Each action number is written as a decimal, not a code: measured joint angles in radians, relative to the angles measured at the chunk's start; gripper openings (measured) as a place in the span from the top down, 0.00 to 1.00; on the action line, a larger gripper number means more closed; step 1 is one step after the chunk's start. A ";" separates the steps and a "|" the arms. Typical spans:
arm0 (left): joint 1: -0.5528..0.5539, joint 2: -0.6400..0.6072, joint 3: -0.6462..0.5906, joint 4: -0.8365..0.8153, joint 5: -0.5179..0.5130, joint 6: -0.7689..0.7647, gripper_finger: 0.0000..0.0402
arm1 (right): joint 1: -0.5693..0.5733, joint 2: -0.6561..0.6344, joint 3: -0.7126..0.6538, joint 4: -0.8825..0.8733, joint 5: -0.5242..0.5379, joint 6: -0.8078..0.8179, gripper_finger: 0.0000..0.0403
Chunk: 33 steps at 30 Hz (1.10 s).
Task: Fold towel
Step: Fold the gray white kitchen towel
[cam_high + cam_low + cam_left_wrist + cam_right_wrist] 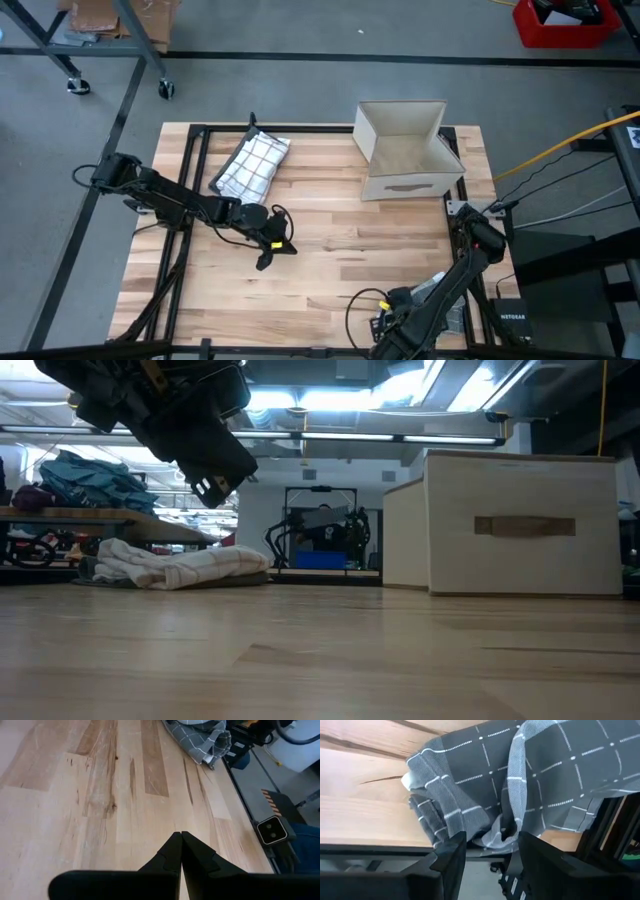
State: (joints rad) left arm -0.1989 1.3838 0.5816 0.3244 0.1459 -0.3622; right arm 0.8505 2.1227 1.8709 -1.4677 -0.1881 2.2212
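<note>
A grey towel (530, 775) with thin white checks lies crumpled at the table's near right edge (438, 288), with part of it over the edge. My right gripper (490, 855) points down over it, open, with one finger on each side of a bunched fold (507, 827). The same towel (200, 735) shows far off in the left wrist view. My left gripper (180, 840) is shut and holds nothing; it hangs over the bare wood at mid-table (266, 256). A white checked towel (252, 165) lies folded at the far left (180, 565). My right gripper comes at the grey towel from above, its open fingers (452, 852) standing on either side of the bunched fold near the table's edge. I cannot tell whether the fingers touch the cloth. The towel lies slack on the wood.
A cream open-topped box (408, 150) stands at the far right (520, 525). Bare wood lies between the box, the white towel and the left gripper. Cables and the black frame rail (615, 830) run along the table's near right edge.
</note>
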 joint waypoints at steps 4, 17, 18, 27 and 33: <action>0.000 0.000 0.000 0.000 0.000 0.000 1.00 | 0.000 0.014 -0.001 -0.011 -0.002 -0.005 0.54; 0.000 0.000 0.000 0.000 0.000 -0.004 1.00 | 0.001 0.016 -0.001 -0.099 -0.049 -0.008 0.63; 0.000 0.000 0.000 0.000 0.000 -0.004 1.00 | 0.001 0.016 -0.001 -0.101 -0.048 -0.008 0.66; 0.000 0.000 0.000 0.000 0.000 -0.005 1.00 | 0.001 0.043 0.000 -0.098 0.038 -0.035 0.90; 0.000 0.000 0.000 0.000 0.000 -0.018 1.00 | 0.001 0.093 0.000 -0.084 -0.022 -0.129 0.93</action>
State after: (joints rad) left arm -0.1986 1.3834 0.5812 0.3244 0.1459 -0.3806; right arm 0.8513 2.2159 1.8706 -1.5517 -0.2102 2.0921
